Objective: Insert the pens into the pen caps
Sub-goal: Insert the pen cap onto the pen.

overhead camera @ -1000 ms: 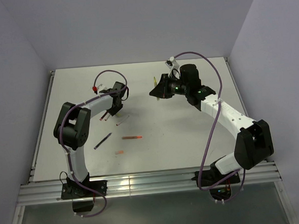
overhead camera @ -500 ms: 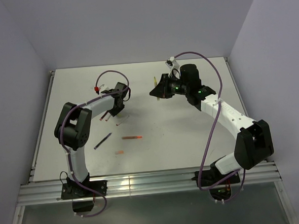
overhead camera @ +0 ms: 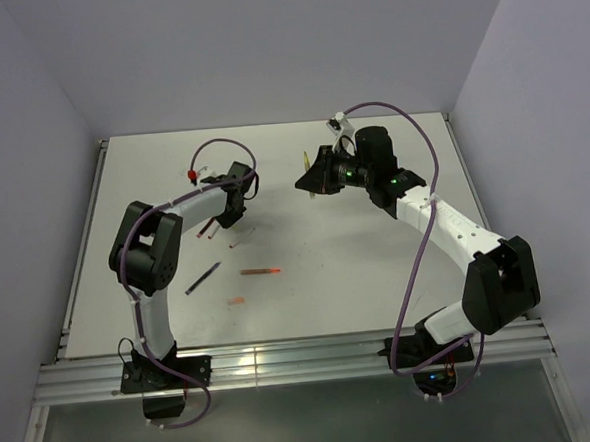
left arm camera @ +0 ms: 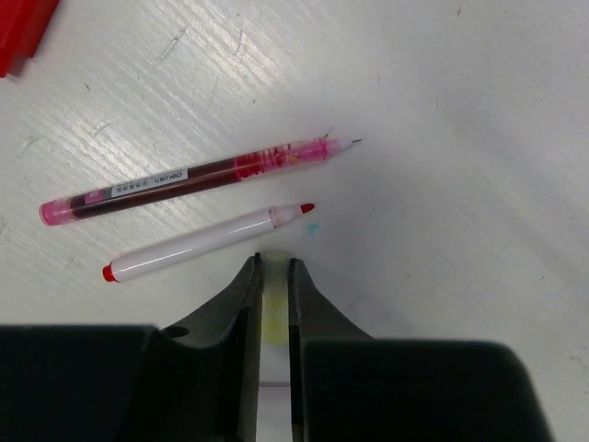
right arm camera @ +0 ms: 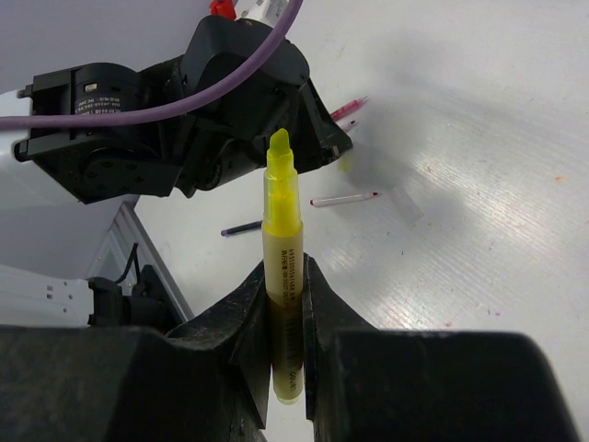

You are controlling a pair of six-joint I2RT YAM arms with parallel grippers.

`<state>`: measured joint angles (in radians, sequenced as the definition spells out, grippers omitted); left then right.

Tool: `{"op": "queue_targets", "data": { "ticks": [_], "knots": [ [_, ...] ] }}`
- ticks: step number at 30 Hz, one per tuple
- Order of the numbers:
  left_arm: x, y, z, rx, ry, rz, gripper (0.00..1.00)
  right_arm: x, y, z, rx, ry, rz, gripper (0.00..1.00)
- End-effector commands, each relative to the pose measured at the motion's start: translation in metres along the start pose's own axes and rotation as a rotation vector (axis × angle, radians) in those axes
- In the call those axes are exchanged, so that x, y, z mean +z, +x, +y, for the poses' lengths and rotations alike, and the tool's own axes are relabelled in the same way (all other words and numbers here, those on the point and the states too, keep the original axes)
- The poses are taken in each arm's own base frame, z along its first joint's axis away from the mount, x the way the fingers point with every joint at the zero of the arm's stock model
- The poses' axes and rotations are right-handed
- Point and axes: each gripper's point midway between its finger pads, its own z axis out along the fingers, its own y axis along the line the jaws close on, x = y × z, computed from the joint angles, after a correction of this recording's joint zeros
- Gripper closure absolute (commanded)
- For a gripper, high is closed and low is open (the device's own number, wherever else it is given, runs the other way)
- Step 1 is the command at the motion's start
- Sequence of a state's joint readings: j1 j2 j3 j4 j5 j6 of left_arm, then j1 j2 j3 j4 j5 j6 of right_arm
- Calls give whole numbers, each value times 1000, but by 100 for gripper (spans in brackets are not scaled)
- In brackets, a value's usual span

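Note:
My left gripper (left arm camera: 273, 261) is shut on a pale, clear cap with a yellow tint (left arm camera: 273, 313), held low over the table. Just beyond its tips lie a dark red pen (left arm camera: 193, 178) and a white pen with a red tip (left arm camera: 207, 242), both uncapped. My right gripper (right arm camera: 284, 267) is shut on a yellow highlighter pen (right arm camera: 281, 207) and holds it in the air, its bare tip pointing up. In the top view the left gripper (overhead camera: 232, 207) and the right gripper (overhead camera: 313, 180) are a short way apart at mid-table.
On the table nearer the arm bases lie an orange-red pen (overhead camera: 261, 271), a black pen (overhead camera: 202, 278) and a small orange cap (overhead camera: 237, 301). A red plug (overhead camera: 191, 174) sits on the left arm's purple cable. Grey walls close the far and side edges.
The left wrist has shifted very slightly to the right. The right arm with the yellow pen has not moved.

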<state>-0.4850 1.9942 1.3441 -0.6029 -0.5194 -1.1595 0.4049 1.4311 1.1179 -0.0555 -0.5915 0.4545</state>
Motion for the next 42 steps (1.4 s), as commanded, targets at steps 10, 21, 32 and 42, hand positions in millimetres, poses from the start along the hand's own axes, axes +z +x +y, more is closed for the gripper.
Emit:
{"op": "queue_targets", "data": {
  "ticks": [10, 21, 32, 42],
  "knots": [
    [-5, 51, 22, 110, -7, 211, 100, -9, -15, 12, -39, -29, -43, 100],
    [-89, -26, -31, 84, 294, 64, 100, -8, -11, 17, -24, -67, -38, 100],
    [-219, -94, -93, 36, 861, -94, 100, -15, -14, 63, -30, -263, -74, 100],
    [-330, -126, -97, -12, 1323, -239, 100, -24, -17, 111, -95, -404, -100, 100]
  ]
}}
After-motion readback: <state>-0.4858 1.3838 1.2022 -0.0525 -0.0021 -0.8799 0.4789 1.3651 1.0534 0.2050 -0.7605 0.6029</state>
